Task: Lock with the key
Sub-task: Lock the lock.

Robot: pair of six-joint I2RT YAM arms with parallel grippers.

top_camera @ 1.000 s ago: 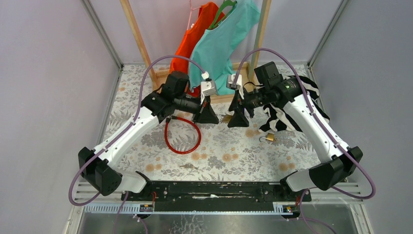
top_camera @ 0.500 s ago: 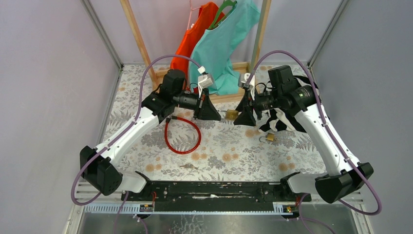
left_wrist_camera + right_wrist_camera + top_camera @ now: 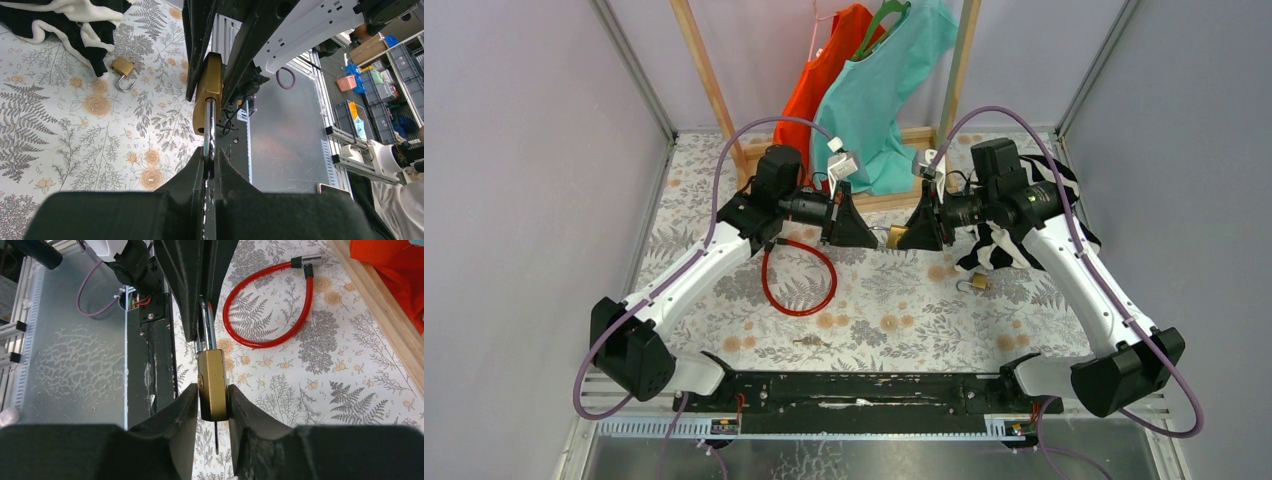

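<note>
Padlock: a brass padlock [image 3: 212,385] is held off the table [image 3: 874,320], up and to the right of the red cable lock [image 3: 799,280], between the two grippers.
Lie of the padlock: it is on its side, with the body toward the right arm and the silver shackle [image 3: 210,125] pointing back toward the cable lock's side.
Left gripper: the left gripper [image 3: 209,156] is pinched tight on the shackle, its two fingers together around the thin bar just short of the brass body.
Right gripper: the right gripper [image 3: 213,390] is clamped on the padlock's body, with one finger pressed against each broad face.
Under the body: in the right wrist view a thin dark line [image 3: 216,440] runs out from the end of the body, between the fingers; I cannot tell what it is.
Cable lock: it lies flat on the table in a loop, with its ends toward the far side, below the left arm.
Second padlock: a smaller brass second padlock [image 3: 974,284] lies on the table well to the right of the cable lock, with its shackle swung open.
Striped cloth: a black and white striped cloth [image 3: 1004,245] lies crumpled just beyond the second padlock, farther right of the cable lock, partly under the right arm.
Garments: an orange garment [image 3: 824,70] and a teal garment [image 3: 884,90] hang side by side beyond the cable lock, on a wooden frame [image 3: 709,80] at the far edge of the table.
</note>
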